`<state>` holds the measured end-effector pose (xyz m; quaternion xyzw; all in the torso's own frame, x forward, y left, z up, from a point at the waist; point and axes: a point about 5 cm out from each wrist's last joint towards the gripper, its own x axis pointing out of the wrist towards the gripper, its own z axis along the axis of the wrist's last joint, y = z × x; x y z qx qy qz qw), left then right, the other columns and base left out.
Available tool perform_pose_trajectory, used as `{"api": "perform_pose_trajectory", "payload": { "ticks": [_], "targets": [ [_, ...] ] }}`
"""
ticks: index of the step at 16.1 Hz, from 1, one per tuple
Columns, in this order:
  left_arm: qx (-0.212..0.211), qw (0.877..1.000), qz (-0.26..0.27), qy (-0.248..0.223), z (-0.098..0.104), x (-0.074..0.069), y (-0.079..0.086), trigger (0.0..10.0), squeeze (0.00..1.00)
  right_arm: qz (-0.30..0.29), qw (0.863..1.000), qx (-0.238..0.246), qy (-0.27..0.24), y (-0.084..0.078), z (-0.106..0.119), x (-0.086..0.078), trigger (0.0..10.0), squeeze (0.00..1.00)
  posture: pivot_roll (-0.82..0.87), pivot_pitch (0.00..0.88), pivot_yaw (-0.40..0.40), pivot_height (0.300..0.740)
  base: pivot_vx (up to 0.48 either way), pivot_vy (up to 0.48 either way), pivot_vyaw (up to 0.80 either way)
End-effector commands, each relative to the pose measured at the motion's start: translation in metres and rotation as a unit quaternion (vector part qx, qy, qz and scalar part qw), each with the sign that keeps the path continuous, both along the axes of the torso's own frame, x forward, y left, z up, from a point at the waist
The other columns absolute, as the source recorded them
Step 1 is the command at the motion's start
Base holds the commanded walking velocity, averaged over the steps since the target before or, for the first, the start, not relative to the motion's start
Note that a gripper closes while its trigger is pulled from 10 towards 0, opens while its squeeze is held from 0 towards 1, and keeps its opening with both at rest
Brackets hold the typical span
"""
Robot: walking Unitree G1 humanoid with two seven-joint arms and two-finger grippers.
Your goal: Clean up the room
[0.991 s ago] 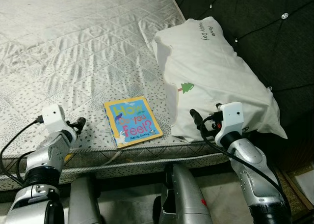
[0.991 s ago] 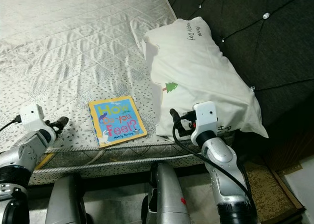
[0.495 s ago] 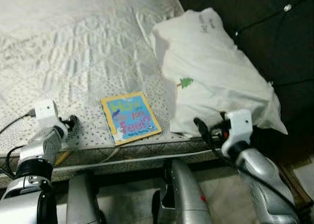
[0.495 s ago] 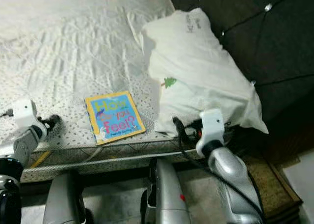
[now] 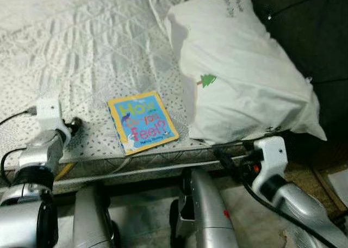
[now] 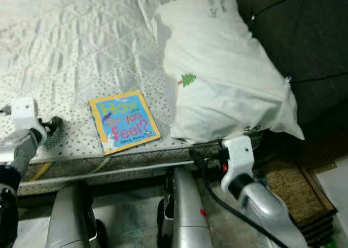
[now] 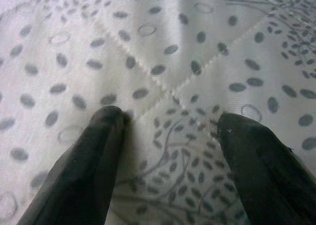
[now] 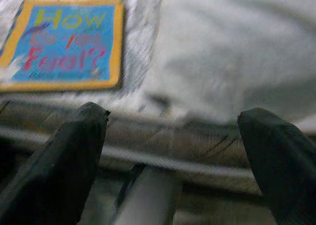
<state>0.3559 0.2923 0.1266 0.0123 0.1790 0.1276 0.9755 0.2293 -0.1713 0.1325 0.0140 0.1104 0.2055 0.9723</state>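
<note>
A book (image 5: 142, 122) lies flat on the bed (image 5: 81, 47) near its front edge, cover up, with the pillow (image 5: 244, 79) just beside it toward the headboard (image 5: 310, 36); the two look close but apart. The left hand (image 7: 170, 124) is spread and empty, its fingertips (image 7: 106, 119) resting on or just above the dotted quilt at the bed's edge, well to the left of the book. The right hand (image 8: 173, 121) is also spread and empty, held low in front of the mattress edge, by the pillow's near corner, and it looks down across the edge at the book and pillow. The likely step is picking up the book, which neither hand has reached. The main risk is the flat, thin cover: fingers coming straight down would find no edge to pinch and could shove the book farther up the quilt or off the bed onto the floor. The right hand sits a little above the mattress top, so lowering it forward could catch the bed's edge or snag the pillow and drag it. The soft quilt may bunch between the fingers, so that they close on fabric instead of the book. The right wrist view is blurred, so fine aim there is doubtful.
</note>
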Motion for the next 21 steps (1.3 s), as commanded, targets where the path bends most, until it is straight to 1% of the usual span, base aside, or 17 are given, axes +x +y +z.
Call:
{"api": "perform_pose_trajectory", "payload": {
  "ticks": [1, 3, 5, 6, 7, 8, 10, 13, 15, 17, 21],
  "targets": [
    [0.019, 1.0, 0.002, 0.002, 0.004, 0.001, 0.005, 10.0, 0.0, -0.01, 1.0, -0.001, 0.014, -0.011, 0.001, -0.006, 10.0, 0.0, -0.14, 0.302, -0.152, 0.527, 0.0, 0.0, 0.0],
    [0.028, 0.999, -0.018, -0.008, 0.009, 0.005, 0.0, 10.0, 0.0, 0.001, 1.0, 0.006, 0.019, -0.009, 0.003, -0.006, 10.0, 0.0, -0.13, 0.299, -0.15, 0.527, 0.0, 0.0, 0.0],
    [0.029, 0.998, -0.055, -0.007, 0.002, 0.008, -0.016, 10.0, 0.0, 0.002, 1.0, 0.01, 0.02, -0.003, 0.004, -0.004, 10.0, 0.0, -0.12, 0.291, -0.149, 0.527, 0.0, 0.0, 0.0],
    [0.028, 0.998, -0.058, -0.006, 0.001, 0.008, -0.018, 10.0, 0.0, 0.003, 1.0, 0.011, 0.02, -0.002, 0.004, -0.004, 10.0, 0.0, -0.12, 0.291, -0.149, 0.527, 0.0, 0.0, 0.0],
    [0.03, 0.996, -0.082, -0.007, -0.002, 0.01, -0.029, 10.0, 0.0, 0.01, 1.0, 0.011, 0.02, 0.001, 0.003, -0.005, 10.0, 0.0, -0.12, 0.287, -0.149, 0.527, 0.0, 0.0, 0.0],
    [0.027, 0.995, -0.094, -0.006, -0.004, 0.011, -0.034, 10.0, 0.0, 0.013, 1.0, 0.01, 0.02, 0.002, 0.003, -0.005, 10.0, 0.0, -0.12, 0.283, -0.149, 0.527, 0.0, 0.0, 0.0],
    [0.035, 0.993, -0.111, -0.005, -0.003, 0.013, -0.041, 10.0, 0.0, 0.012, 1.0, 0.007, 0.02, 0.0, 0.003, -0.005, 10.0, 0.0, -0.13, 0.278, -0.146, 0.527, 0.0, 0.0, 0.0],
    [0.054, 0.993, -0.108, -0.007, 0.002, 0.016, -0.038, 10.0, 0.0, 0.009, 1.0, 0.005, 0.018, -0.001, 0.003, -0.005, 10.0, 0.0, -0.13, 0.274, -0.142, 0.527, 0.0, 0.0, 0.0],
    [0.075, 0.993, -0.096, -0.011, 0.008, 0.017, -0.033, 10.0, 0.0, 0.008, 1.0, 0.004, 0.019, -0.001, 0.003, -0.005, 10.0, 0.0, -0.13, 0.273, -0.14, 0.527, 0.0, 0.0, 0.0],
    [0.111, 0.99, -0.086, -0.022, 0.018, 0.02, -0.026, 10.0, 0.0, 0.005, 1.0, 0.004, 0.017, 0.0, 0.003, -0.005, 10.0, 0.0, -0.14, 0.27, -0.138, 0.527, 0.0, 0.0, 0.0],
    [0.144, 0.987, -0.072, -0.025, 0.027, 0.023, -0.02, 10.0, 0.0, 0.0, 1.0, 0.003, 0.014, 0.0, 0.002, -0.004, 10.0, 0.0, -0.14, 0.267, -0.134, 0.527, 0.0, 0.0, 0.0]
  ]
}}
